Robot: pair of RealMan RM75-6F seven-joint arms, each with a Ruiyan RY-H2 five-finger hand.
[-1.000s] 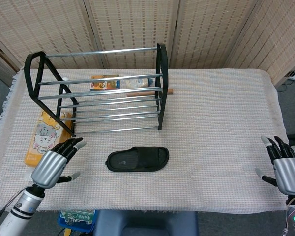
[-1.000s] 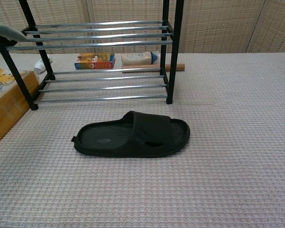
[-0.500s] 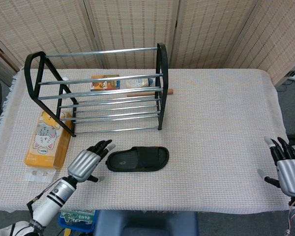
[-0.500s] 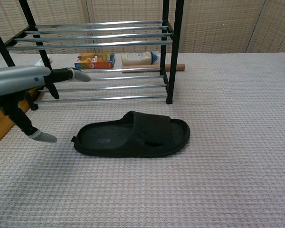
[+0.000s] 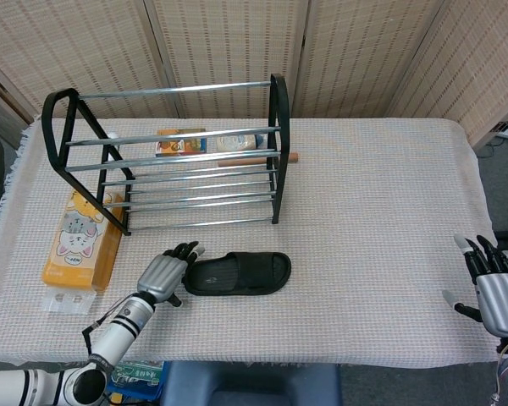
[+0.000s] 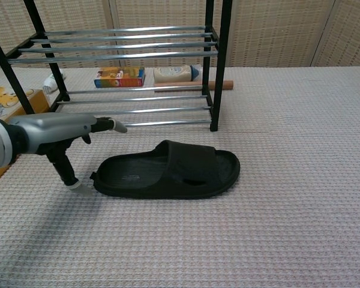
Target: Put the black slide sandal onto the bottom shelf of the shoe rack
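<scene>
The black slide sandal [image 5: 239, 273] [image 6: 168, 171] lies flat on the cloth in front of the shoe rack [image 5: 169, 161] [image 6: 117, 54], heel end to the left. My left hand [image 5: 164, 274] [image 6: 54, 133] is open right at the sandal's heel end, fingers spread above it and thumb down beside it; I cannot tell if it touches. The rack's bottom shelf [image 6: 132, 110] is bare metal rods. My right hand [image 5: 495, 288] hovers open at the table's right front edge, seen only in the head view.
A yellow cartoon box [image 5: 79, 235] lies left of the rack. Behind the rack are a small colourful box [image 5: 180, 141], a white bottle [image 5: 237, 142] and a wooden rod [image 5: 288, 156]. The woven cloth [image 5: 381, 211] covers the table.
My left hand has moved right and forward, from the table's left front to the sandal's heel end. The right hand has barely shifted. The sandal has not moved.
</scene>
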